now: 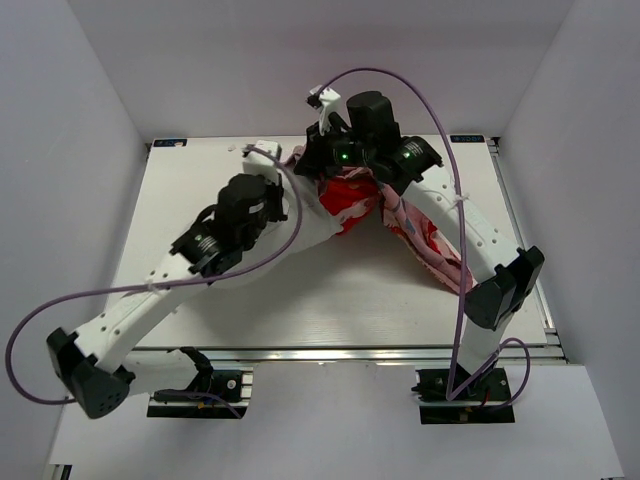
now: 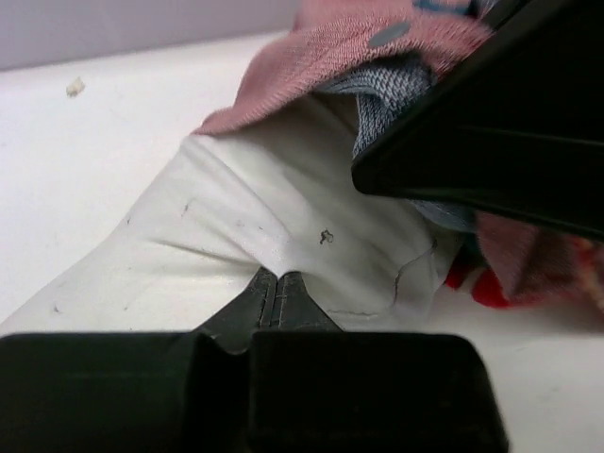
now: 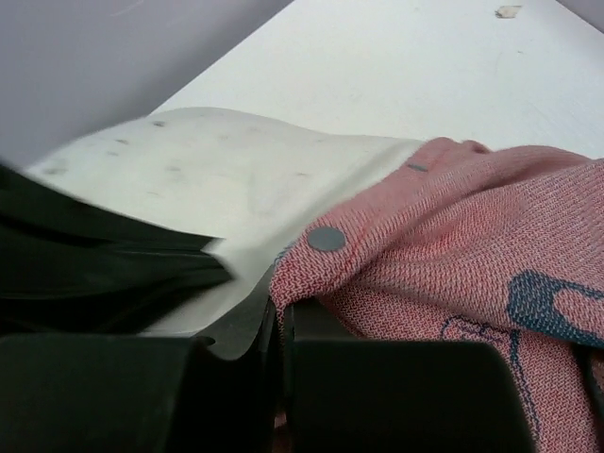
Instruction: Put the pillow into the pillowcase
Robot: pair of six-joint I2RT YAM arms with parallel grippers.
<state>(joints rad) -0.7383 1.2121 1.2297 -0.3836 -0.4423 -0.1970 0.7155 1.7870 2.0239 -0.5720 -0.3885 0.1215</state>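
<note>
White walls are set around the white table (image 1: 330, 310). At its far middle the pillow (image 1: 305, 232) is seen with one end covered by the mouth of the pillowcase (image 1: 350, 198), the rest lying out toward the left. Red print is shown at the case's middle, and its pink inner side is trailed toward the right. A fold of pillow cloth is pinched by the left gripper (image 2: 278, 283), jaws closed tight. The pink hem, just beside a grey snap (image 3: 327, 238), is clamped by the right gripper (image 3: 280, 316), jaws narrow.
</note>
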